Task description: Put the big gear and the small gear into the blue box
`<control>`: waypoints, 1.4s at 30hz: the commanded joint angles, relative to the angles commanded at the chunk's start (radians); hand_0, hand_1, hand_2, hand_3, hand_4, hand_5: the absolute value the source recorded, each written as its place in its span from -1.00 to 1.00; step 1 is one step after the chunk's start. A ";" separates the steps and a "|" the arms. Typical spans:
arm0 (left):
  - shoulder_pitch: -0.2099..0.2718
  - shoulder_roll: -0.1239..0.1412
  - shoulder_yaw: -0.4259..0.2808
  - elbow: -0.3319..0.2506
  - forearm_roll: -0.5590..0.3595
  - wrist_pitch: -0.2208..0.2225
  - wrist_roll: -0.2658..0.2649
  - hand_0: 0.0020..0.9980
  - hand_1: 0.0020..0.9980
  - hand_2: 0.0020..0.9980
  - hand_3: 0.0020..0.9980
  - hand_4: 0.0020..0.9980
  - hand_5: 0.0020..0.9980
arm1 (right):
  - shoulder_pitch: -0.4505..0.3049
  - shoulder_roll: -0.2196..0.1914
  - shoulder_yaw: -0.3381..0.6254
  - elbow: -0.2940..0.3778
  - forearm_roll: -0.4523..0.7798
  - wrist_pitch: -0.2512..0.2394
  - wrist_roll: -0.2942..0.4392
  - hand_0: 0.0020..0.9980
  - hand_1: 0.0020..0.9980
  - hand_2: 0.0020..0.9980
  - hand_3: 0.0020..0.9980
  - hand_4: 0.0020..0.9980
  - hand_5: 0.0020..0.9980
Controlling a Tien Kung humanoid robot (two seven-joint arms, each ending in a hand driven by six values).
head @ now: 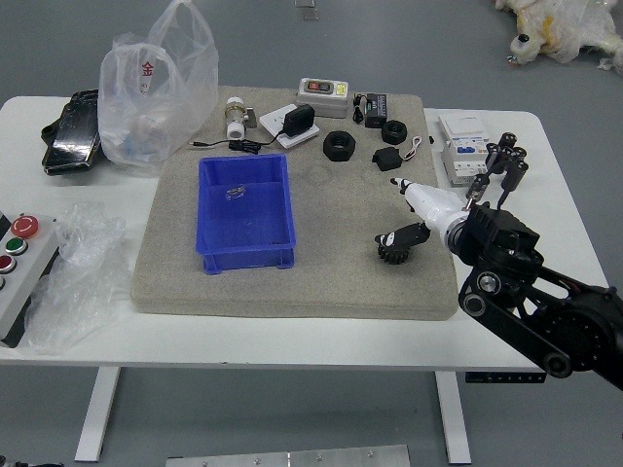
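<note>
i'm hovering my open right hand (438, 210), its thumb reaching over the black gear (393, 258), which is lying on the mat (331, 282) right of the blue box (248, 260); my left hand (31, 463) is barely showing

The white surface (292, 341) is largely covered by a grey mat (321, 277). At the left, the bare top is occupied by a black pouch (74, 136), a button box (18, 255) and crumpled plastic (86, 277); the mat's far left corner is overlapped by a clear bag (161, 83). Beside the mat's right edge, a white box (465, 146) and black cylinders (509, 140) are seen. On the mat, the blue box (245, 261) is set left of centre, and a gear (394, 256), partly hidden, is placed right of it. Farther back, a valve (236, 119), a white plate (286, 135), a grey device (323, 89), two black rings (339, 146) and a black block (387, 159) are scattered.
</note>
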 joint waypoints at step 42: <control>-0.004 -0.003 0.001 0.002 -0.001 -0.001 -0.006 0.30 0.19 0.15 0.28 0.28 -0.43 | 0.031 -0.007 -0.085 -0.035 0.026 0.030 0.000 -0.30 -0.04 -0.18 0.20 -0.04 -0.96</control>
